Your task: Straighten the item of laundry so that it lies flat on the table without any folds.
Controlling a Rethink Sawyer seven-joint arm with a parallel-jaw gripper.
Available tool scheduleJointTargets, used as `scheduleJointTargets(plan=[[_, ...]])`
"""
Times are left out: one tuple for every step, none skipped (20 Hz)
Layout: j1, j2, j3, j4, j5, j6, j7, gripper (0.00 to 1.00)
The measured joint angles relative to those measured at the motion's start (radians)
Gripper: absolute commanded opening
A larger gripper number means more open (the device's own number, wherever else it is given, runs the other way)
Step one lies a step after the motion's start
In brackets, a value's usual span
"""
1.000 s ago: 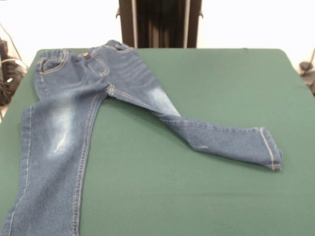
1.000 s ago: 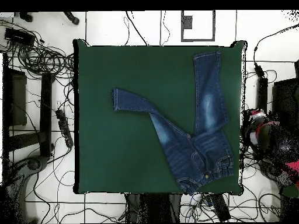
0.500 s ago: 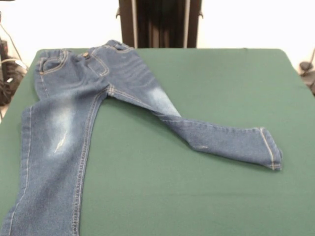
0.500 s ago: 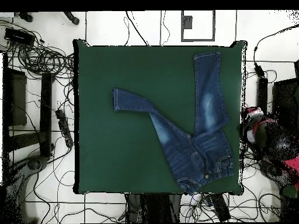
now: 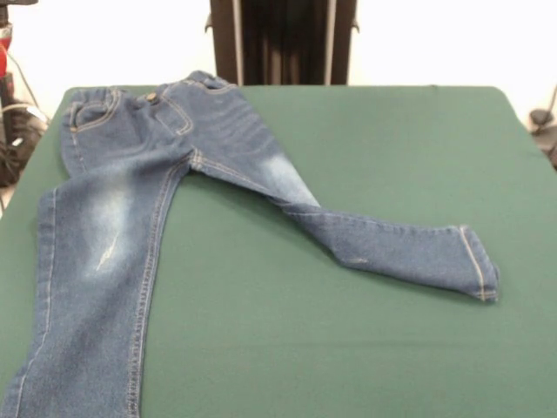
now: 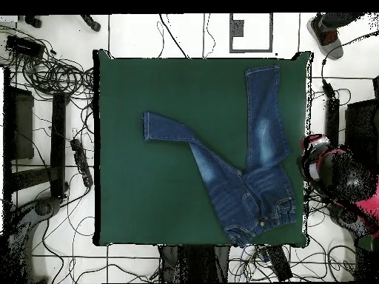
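The item of laundry, a pair of blue jeans [image 5: 165, 165], lies front side up on the green table [image 5: 365, 348]. Its waistband is at the far left in the front view. One leg runs straight down the left side and past the picture's bottom edge. The other leg [image 5: 392, 252] bends at the knee and stretches to the right, its hem slightly turned up. In the overhead view the jeans [image 6: 248, 185] lie on the table's right half, with the bent leg's hem [image 6: 148, 126] pointing left.
A red and black shape [image 6: 326, 166] stands just off the table's right edge in the overhead view; I cannot tell what it is. A person's shoe [image 6: 326, 33] shows at the top right. Cables [image 6: 52, 74] cover the floor around the table.
The jeans have not moved. The red and black shape at the overhead's right has shifted slightly toward the table, a shoe has appeared at top right, and something red shows at the front view's top left.
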Motion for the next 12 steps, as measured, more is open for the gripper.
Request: scheduleJointTargets(plan=[[0.001,0.000,0.000,0.000,0.000,0.000,0.000,1.00],[0.002,0.000,0.000,0.000,0.000,0.000,0.000,1.00],[0.003,0.000,0.000,0.000,0.000,0.000,0.000,1.00],[0.006,0.000,0.000,0.000,0.000,0.000,0.000,1.00],[0.010,0.000,0.000,0.000,0.000,0.000,0.000,1.00],[0.016,-0.001,0.000,0.001,0.000,0.000,0.000,1.00],[0.021,-0.001,0.000,0.001,0.000,0.000,0.000,1.00],[0.026,-0.001,0.000,0.001,0.000,0.000,0.000,1.00],[0.042,-0.001,0.000,0.002,0.000,0.000,0.000,1.00],[0.051,-0.001,0.000,0.003,0.000,0.000,0.000,1.00],[0.054,-0.001,0.000,0.003,0.000,0.000,0.000,1.00],[0.075,0.000,-0.002,0.003,0.000,0.000,0.000,1.00]])
